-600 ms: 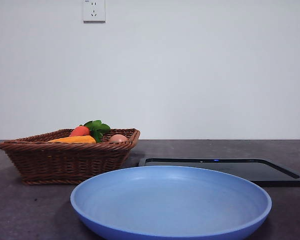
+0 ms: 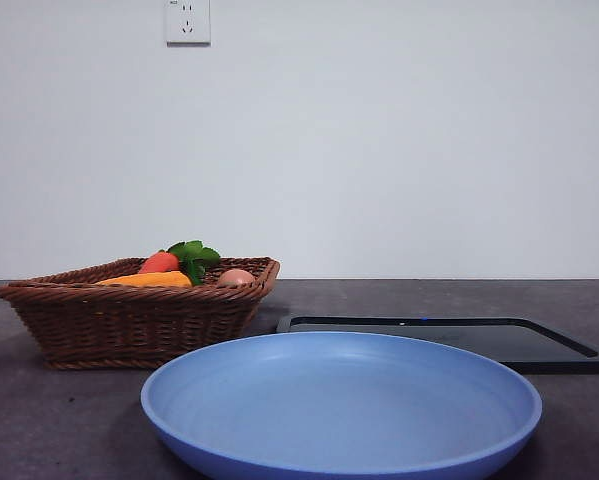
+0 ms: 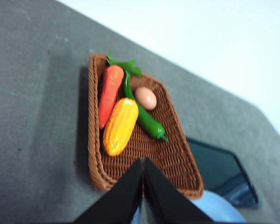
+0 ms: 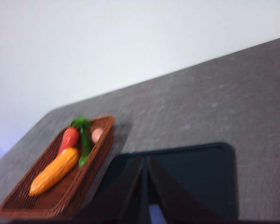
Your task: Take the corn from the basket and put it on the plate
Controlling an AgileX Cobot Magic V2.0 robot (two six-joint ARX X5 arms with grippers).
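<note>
The corn (image 3: 119,126) lies in the brown wicker basket (image 3: 174,154), between a carrot and a green pepper; in the front view only a strip of the corn (image 2: 147,280) shows over the basket (image 2: 129,325) rim. The blue plate (image 2: 339,405) sits near and large at the front. My left gripper (image 3: 143,161) is shut and is held up short of the basket, well clear of the corn. Held up short of the black tray, my right gripper (image 4: 145,159) is shut too, and the corn (image 4: 54,171) shows off to its side. Neither arm shows in the front view.
In the basket with the corn lie a red-orange carrot (image 3: 110,93) with green leaves, a green pepper (image 3: 144,116) and an egg (image 3: 146,98). A flat black tray (image 2: 459,340) rests behind the plate, right of the basket. A white wall closes the back.
</note>
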